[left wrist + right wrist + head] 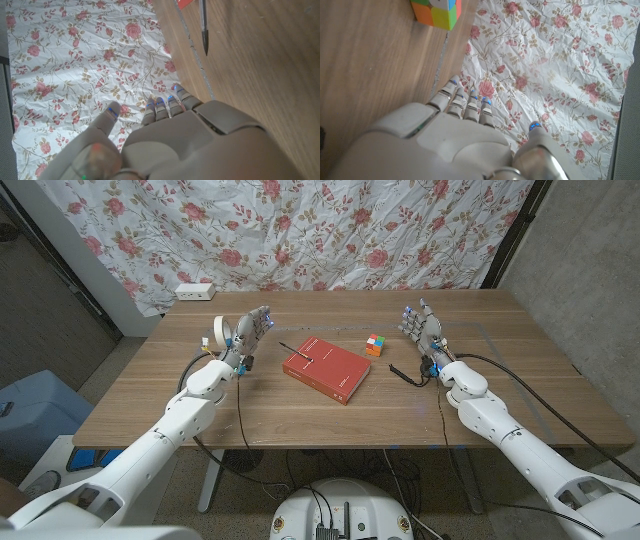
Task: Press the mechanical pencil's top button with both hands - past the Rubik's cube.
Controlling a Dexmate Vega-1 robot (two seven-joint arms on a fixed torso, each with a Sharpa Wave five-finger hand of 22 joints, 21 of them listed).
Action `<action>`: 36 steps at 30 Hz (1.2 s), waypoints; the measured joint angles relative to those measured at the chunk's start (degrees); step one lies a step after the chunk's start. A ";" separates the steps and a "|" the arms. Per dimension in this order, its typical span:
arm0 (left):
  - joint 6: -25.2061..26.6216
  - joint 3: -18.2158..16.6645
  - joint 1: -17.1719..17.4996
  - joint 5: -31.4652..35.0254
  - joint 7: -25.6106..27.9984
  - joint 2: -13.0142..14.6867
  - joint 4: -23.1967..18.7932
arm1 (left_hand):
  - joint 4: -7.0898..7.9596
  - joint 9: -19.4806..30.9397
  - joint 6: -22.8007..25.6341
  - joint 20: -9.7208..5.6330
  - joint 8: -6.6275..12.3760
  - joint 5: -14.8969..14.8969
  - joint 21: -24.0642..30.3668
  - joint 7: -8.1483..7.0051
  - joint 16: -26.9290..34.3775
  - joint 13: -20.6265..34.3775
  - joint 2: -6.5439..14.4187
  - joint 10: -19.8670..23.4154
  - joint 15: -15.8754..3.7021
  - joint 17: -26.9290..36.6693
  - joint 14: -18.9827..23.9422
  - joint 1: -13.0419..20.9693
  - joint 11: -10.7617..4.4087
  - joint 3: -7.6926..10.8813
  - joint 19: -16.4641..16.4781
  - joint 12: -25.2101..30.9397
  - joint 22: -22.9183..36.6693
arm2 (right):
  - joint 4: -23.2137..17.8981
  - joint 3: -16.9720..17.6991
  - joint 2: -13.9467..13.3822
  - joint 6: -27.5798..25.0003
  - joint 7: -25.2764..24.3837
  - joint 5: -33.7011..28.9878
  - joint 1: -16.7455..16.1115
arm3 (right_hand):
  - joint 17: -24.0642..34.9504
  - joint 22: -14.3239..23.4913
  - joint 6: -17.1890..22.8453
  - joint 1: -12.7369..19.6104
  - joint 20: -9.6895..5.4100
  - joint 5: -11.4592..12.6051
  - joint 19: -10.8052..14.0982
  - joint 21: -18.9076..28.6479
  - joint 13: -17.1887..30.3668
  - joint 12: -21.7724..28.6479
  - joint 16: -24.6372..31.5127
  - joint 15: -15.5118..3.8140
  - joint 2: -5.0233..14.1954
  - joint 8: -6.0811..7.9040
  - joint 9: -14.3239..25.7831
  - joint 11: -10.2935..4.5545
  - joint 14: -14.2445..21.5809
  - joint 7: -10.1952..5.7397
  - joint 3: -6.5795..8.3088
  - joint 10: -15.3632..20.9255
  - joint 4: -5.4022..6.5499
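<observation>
Your wooden table [200, 395] is backed by a floral curtain [300, 230], with a white power strip [194, 291] at the far left corner. Largest item on the top is the red book [328, 368], lying flat near the middle, turned at an angle.

Your left hand [250, 332] is held up over the table left of the book, palm upright, fingers apart and extended, nothing in it. The left wrist view shows the fingers [167, 107] reaching toward the curtain. Your right hand [421, 326] is up on the other side, right of the cube, also spread with nothing held; the right wrist view shows its fingers [465, 102] straight.

The Rubik's cube [375, 345] sits just beyond the book's far right corner, between the book and your right hand; you can't tell if it touches the book. It also shows at the edge of the right wrist view [437, 11].

The mechanical pencil [297, 350] lies across the book's left corner, dark and thin, tip sticking out over the table toward your left hand. The left wrist view catches its tip [204, 25]. Neither hand touches it. A black cable [405, 373] lies loose on the table near your right wrist.
</observation>
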 measured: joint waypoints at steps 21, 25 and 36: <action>10.51 2.43 -1.28 8.13 3.38 7.12 -8.00 | -3.78 -0.01 3.08 0.12 0.00 0.00 0.08 -1.25 0.00 -0.01 0.82 2.88 -0.11 -0.01 1.15 2.33 -1.60 0.32 1.01 0.00 -0.01 | 2.01 0.68 0.40 2.38 -0.21 -0.39 0.07 | -0.79 -0.01 0.00 0.00 -0.42 -0.02 -0.43 0.00 -0.01 0.00 0.00 0.00 0.00 0.00 -0.15 -0.31 0.00 0.00 0.71 0.31 -0.24; 12.51 3.07 -1.69 9.86 3.39 8.66 -9.21 | -5.08 -0.01 4.33 -0.16 0.21 -0.15 0.08 -1.29 0.00 -0.01 1.43 4.47 -0.18 -0.01 1.84 2.94 -1.57 0.39 1.35 0.00 -0.01 | 2.71 0.67 0.50 2.62 0.07 -0.49 0.42 | -1.02 -0.15 -0.01 0.00 -0.42 0.22 -0.43 0.00 -0.04 0.00 0.00 -0.21 0.00 0.00 -0.15 0.01 0.20 0.00 0.71 0.62 -0.24; 13.51 4.35 -2.51 15.17 2.13 12.47 -10.39 | -6.66 -0.01 5.94 -0.01 0.21 -0.27 0.08 -2.29 0.00 -0.01 1.64 6.09 -0.18 -0.01 2.46 3.78 -2.79 0.34 2.37 0.00 -0.01 | 3.99 -0.08 1.09 2.77 0.36 -1.24 1.52 | -1.32 -0.15 0.31 0.37 -0.42 0.22 -0.43 0.00 -0.16 0.00 0.00 -0.21 0.37 0.00 -0.15 0.00 0.20 0.32 0.95 0.62 -0.48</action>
